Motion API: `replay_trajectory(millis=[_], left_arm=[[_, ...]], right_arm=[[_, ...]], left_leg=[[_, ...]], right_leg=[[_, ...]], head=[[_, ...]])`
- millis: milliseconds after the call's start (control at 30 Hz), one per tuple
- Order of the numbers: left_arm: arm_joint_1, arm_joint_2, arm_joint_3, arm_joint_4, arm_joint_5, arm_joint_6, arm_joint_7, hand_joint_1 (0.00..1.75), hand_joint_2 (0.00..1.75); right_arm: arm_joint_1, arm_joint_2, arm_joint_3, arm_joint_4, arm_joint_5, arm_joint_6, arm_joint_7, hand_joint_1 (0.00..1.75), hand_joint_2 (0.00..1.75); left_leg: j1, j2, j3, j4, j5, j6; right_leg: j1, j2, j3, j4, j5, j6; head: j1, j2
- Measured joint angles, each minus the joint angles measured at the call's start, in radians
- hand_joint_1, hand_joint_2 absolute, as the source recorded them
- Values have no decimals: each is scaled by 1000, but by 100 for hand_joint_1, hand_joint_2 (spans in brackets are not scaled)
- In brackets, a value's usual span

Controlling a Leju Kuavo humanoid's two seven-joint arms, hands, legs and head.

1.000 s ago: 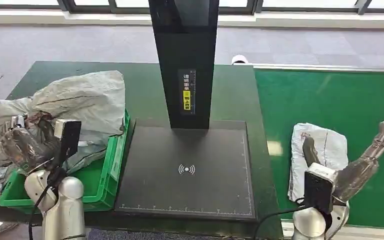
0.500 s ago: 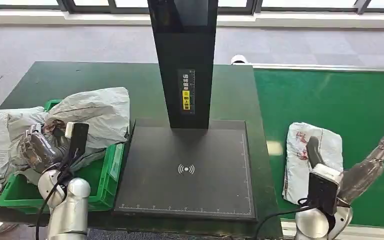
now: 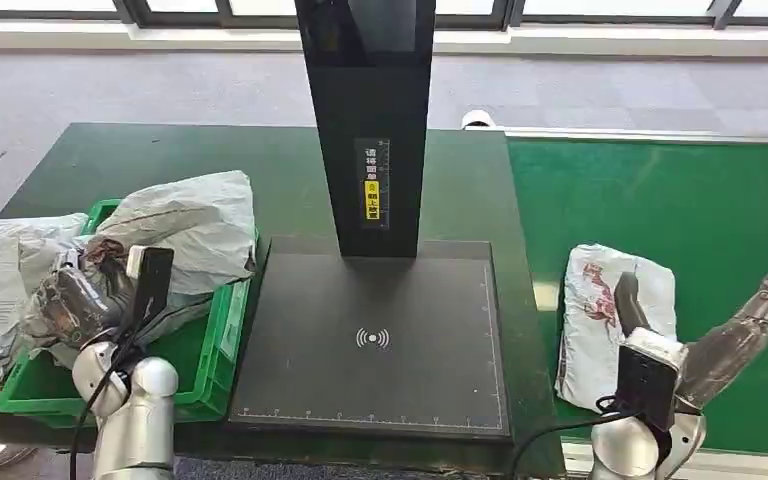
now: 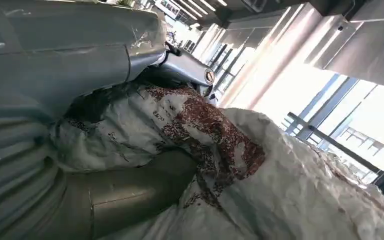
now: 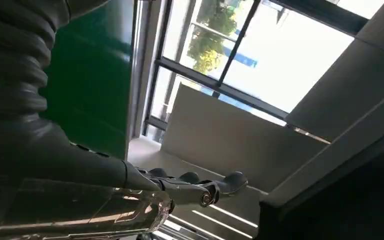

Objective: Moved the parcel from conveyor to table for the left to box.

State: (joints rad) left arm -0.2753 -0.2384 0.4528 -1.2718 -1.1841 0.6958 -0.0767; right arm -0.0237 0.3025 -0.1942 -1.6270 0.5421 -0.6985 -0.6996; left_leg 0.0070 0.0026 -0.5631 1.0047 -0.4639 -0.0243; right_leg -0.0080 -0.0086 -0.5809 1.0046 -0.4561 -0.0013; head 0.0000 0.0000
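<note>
Parcel (image 3: 615,320) lay flat at the near left edge of the green conveyor (image 3: 660,200), right hand (image 3: 705,335) beside it, fingers spread and empty; left hand (image 3: 75,295) gripped a grey bag (image 3: 185,225) over the green box (image 3: 200,370); risk: slippery wrapping sliding from a shallow grasp.

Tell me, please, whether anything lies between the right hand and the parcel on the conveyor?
Nothing visible does. The right hand hovers open just beside the parcel on the green conveyor, with only bare belt between them.
</note>
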Motion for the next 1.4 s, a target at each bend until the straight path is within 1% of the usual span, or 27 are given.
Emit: replay_trajectory(millis=[1400], left_arm=[[7,-6,30,-13,0,0,-1,159,175]], right_arm=[[0,0,0,0,0,0,0,0,175]], left_leg=[[0,0,0,0,0,0]], right_leg=[[0,0,0,0,0,0]], head=[[0,0]])
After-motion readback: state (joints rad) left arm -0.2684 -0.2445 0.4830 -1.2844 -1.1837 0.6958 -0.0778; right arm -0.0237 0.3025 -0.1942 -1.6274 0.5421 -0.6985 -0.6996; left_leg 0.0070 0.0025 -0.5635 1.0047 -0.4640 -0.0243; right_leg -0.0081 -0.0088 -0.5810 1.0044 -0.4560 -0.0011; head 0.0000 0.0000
